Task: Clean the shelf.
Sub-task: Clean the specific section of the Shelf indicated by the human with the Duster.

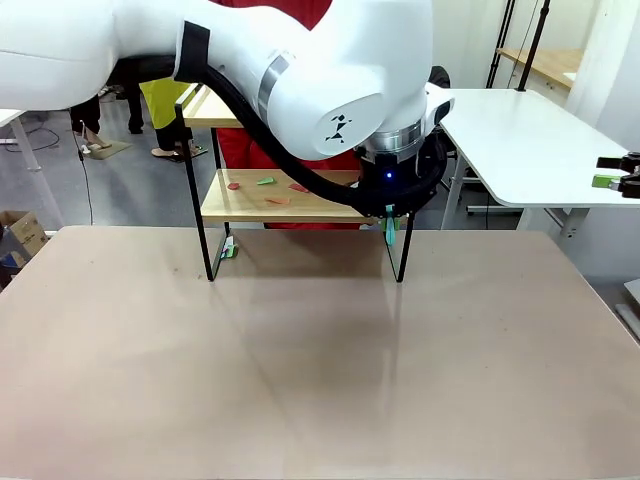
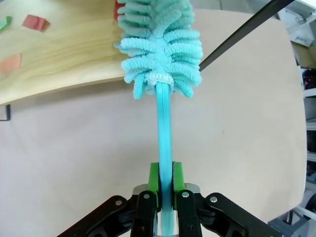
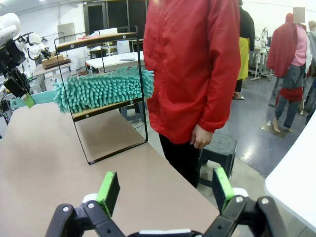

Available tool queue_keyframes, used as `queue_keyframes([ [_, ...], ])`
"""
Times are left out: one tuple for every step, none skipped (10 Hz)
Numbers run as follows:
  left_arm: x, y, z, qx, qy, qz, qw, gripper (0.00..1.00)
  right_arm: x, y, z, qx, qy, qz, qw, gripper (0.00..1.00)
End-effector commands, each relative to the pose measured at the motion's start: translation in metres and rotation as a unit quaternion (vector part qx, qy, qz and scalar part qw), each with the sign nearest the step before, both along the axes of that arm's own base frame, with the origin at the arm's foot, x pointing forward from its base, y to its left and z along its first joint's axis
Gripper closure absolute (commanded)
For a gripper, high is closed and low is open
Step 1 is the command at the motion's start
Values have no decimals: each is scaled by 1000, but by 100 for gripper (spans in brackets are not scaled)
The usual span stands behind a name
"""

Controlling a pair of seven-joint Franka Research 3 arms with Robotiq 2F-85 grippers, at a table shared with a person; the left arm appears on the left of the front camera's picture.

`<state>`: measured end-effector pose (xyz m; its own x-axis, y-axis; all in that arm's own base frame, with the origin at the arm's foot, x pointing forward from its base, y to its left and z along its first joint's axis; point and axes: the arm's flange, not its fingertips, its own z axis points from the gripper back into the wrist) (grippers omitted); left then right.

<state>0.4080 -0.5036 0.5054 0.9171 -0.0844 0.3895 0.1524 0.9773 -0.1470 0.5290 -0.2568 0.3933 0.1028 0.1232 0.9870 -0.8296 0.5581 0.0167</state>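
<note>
Hidden or unclear:
- In the front view the left arm's white bulk covers most of the shelf's (image 1: 250, 206) top board and its right end. The left gripper (image 2: 165, 174) is mostly masked there too, with a green pad and a bit of teal handle poking out below the wrist.
- A small green-and-white item (image 1: 230, 248) lies on the table (image 1: 300, 380) by the shelf's left front leg. It is too small to identify.
- The right gripper (image 3: 166, 189) is cut off by the picture's right edge in the front view.
- A person in a red jacket (image 3: 197, 64) stands just beyond the shelf; head out of frame.

Jaws:
- The left jaws are clamped tight on the thin handle of a teal chenille duster (image 2: 160, 39), green pads pressed against both sides.
- The right jaws are spread wide and hold nothing, well off to the right of the table.

Shelf:
- It stands at the table's far edge, left of centre. It has two pale wooden boards on a thin black frame.
- The lower board carries loose paper scraps (image 1: 278, 201), red, green and orange.
- The duster's fluffy head lies between the boards at the right end, seemingly resting on the lower one.
</note>
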Motion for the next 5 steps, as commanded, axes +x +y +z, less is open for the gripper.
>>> queue_keyframes([
  [0,0,-1,0,2,0,1000,87,1,4,7,-6,6,-5,1000,0],
  [0,8,-2,12,10,9,1000,87,1,4,7,-6,6,-5,1000,0],
  [3,19,-4,10,21,16,1000,87,1,4,7,-6,6,-5,1000,0],
  [4,30,-6,10,28,26,999,87,1,4,7,-6,6,-5,1000,0],
  [4,42,-6,10,33,39,999,87,1,4,7,-6,6,-5,1000,0],
])
